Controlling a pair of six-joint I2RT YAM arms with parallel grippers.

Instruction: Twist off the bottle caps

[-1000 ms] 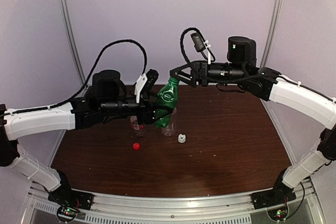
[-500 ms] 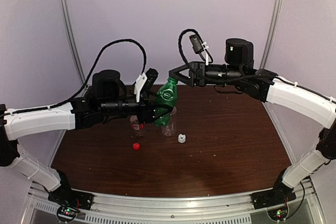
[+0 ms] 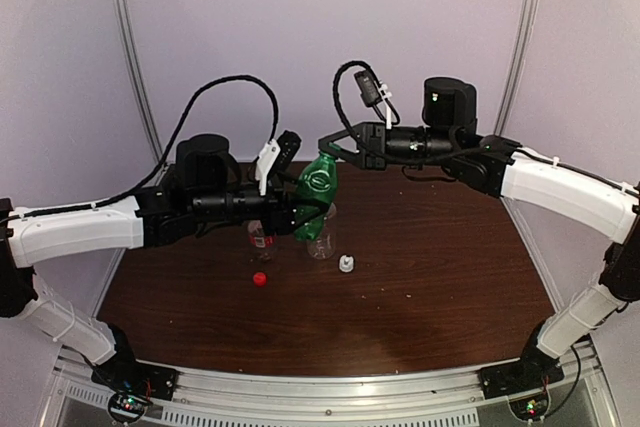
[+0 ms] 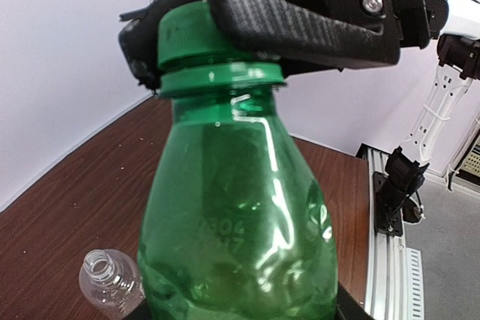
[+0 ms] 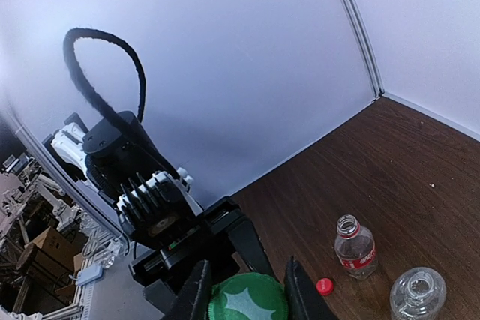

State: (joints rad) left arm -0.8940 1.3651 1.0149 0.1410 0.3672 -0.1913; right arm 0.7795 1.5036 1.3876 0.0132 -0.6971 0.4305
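Note:
My left gripper (image 3: 302, 210) is shut on the translucent green bottle (image 3: 318, 193) and holds it upright above the table; the same bottle (image 4: 240, 230) fills the left wrist view. My right gripper (image 3: 331, 148) comes in from the right and is shut on the green cap (image 4: 191, 35), with one finger on each side of the cap (image 5: 247, 298). The red-labelled bottle (image 5: 355, 247) and the clear bottle (image 5: 417, 292) stand on the table with open mouths. A red cap (image 3: 259, 278) and a white cap (image 3: 346, 265) lie loose near them.
The dark wooden table (image 3: 440, 267) is backed by a pale wall with metal frame posts (image 3: 130, 57). Both arm bases sit on the metal rail (image 3: 330, 387) at the near edge. A black cable (image 3: 235, 87) loops above the left wrist.
The right gripper's fingers have come together onto the green cap, and the right arm has shifted slightly left. The left gripper and the green bottle have stayed in place.

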